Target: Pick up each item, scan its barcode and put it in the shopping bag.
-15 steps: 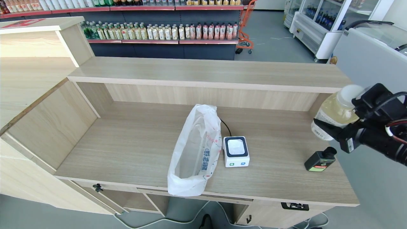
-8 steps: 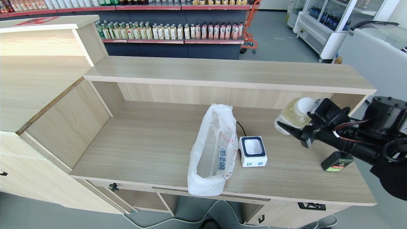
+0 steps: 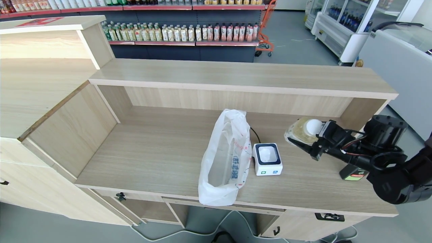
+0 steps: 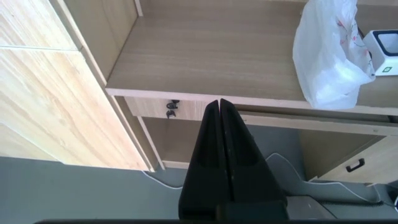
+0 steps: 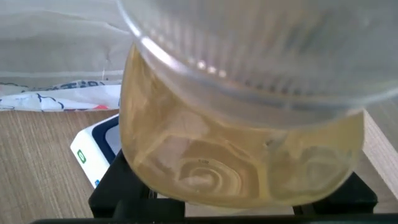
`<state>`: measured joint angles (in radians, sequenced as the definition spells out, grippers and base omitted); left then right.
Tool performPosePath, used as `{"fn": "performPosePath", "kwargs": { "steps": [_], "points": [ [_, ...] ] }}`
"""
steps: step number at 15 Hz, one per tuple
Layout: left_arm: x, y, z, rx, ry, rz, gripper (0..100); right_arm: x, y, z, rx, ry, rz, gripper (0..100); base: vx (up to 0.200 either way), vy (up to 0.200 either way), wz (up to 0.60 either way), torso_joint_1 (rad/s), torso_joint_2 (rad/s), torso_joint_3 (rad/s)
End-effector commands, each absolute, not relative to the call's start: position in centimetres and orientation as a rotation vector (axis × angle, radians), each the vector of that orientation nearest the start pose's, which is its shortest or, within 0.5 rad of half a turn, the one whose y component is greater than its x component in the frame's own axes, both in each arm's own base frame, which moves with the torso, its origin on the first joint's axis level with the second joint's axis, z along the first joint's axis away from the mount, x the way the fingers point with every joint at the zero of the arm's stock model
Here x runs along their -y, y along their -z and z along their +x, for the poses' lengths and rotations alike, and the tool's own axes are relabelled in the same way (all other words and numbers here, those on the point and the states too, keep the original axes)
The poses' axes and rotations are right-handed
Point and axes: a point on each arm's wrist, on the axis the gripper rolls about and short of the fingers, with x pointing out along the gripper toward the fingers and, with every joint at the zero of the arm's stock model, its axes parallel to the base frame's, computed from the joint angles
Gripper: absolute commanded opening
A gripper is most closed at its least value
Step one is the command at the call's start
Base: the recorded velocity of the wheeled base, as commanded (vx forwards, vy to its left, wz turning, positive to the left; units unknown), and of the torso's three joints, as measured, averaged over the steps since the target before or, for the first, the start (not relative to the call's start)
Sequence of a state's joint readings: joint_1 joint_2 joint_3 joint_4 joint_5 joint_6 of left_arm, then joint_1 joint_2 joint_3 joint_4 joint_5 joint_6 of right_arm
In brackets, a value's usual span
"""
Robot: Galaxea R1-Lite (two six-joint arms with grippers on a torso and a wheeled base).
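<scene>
Left arm: the left hand point(image 4: 219, 104) hangs out in front of the front edge of the light wooden surface point(image 3: 162, 152), higher than its top. Its two black fingers point(image 4: 211, 143) are pressed flat together with nothing between them.

Mid-surface: the white plastic shopping bag point(image 3: 224, 158) point(image 4: 329, 56) stands with its mouth open upward at the front edge. Just beside it on its right sits the white cube-shaped scanner point(image 3: 267, 159) point(image 4: 382, 46) point(image 5: 93, 155), window facing up, with a black cable running off behind.

Right arm: it comes in from the right edge, with the forearm roughly level above the surface and pointing left toward the scanner. The right hand point(image 3: 303, 138) is clamped on the clear plastic bottle of pale yellow liquid point(image 3: 298, 131) point(image 5: 236, 143). The bottle is held clear of the surface, near the scanner on its right, tilted with its white cap toward the wrist.

Below the right forearm, the small dark bottle with a red and green label point(image 3: 352, 172) lies on the surface, partly hidden by the arm.
</scene>
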<state>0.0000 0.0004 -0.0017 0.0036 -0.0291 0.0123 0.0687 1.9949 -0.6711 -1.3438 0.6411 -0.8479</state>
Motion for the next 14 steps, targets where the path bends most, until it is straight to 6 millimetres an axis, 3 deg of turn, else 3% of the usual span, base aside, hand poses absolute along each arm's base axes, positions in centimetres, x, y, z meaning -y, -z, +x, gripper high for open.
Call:
{"fn": "performPosePath", "kwargs": {
  "steps": [1, 14],
  "points": [
    [0.1, -7.6, -2.3, -0.001, 0.029, 0.012, 0, -3.7, -10.5, 34.2, 0.282, -0.686, -0.802, 0, 0.0, 0.0, 0.0, 0.0, 0.0, 0.0],
    [0.1, -7.5, -2.3, -0.003, 0.029, 0.012, 0, -4.0, -6.5, 36.6, 0.32, -0.733, -0.796, 0, 0.0, 0.0, 0.0, 0.0, 0.0, 0.0]
  ]
}}
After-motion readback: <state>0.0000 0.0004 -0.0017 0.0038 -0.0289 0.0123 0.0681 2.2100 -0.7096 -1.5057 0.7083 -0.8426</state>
